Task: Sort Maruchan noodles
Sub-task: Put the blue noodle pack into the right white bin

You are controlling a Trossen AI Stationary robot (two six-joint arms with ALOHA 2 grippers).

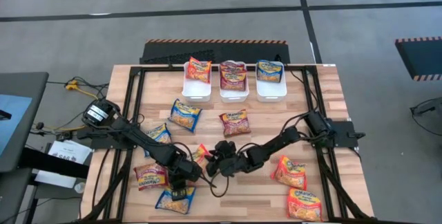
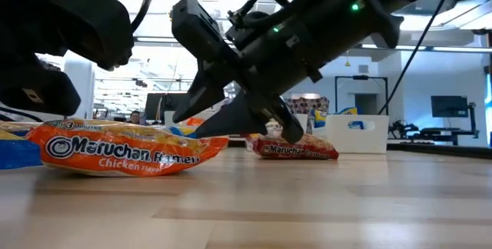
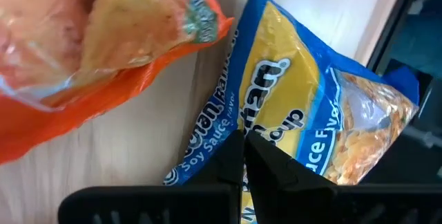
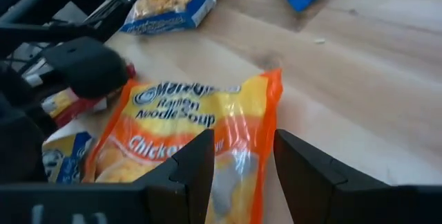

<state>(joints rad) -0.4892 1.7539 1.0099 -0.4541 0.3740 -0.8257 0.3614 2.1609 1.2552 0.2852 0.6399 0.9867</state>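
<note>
An orange Maruchan packet (image 1: pixel 200 153) (image 2: pixel 123 149) lies flat on the wooden table between my two grippers. My right gripper (image 4: pixel 242 160) (image 1: pixel 217 160) stands open just over its right end, the packet (image 4: pixel 186 127) showing past and between the fingers. My left gripper (image 3: pixel 243 144) (image 1: pixel 181 181) is shut, pointing steeply down at a blue soy sauce packet (image 3: pixel 304 113) (image 1: pixel 176 198) near the table's front edge. The orange packet (image 3: pixel 103 44) lies right beside the left gripper. My left gripper's shut fingertips (image 3: pixel 235 148) point down at the blue packet's printed face (image 3: pixel 276 106). Whether they touch it, I cannot tell. My right gripper's open fingers hang close over the orange packet's end (image 2: pixel 219 143). Whether they touch it, I cannot tell.
Three white bins (image 1: pixel 185 86) (image 1: pixel 233 96) (image 1: pixel 271 94) at the far edge hold orange, maroon and blue packets. Loose packets lie around: blue (image 1: pixel 185 115) (image 1: pixel 159 134), maroon (image 1: pixel 235 122) (image 1: pixel 150 177), orange (image 1: pixel 290 172) (image 1: pixel 304 203). A black frame (image 1: pixel 131 113) borders the table.
</note>
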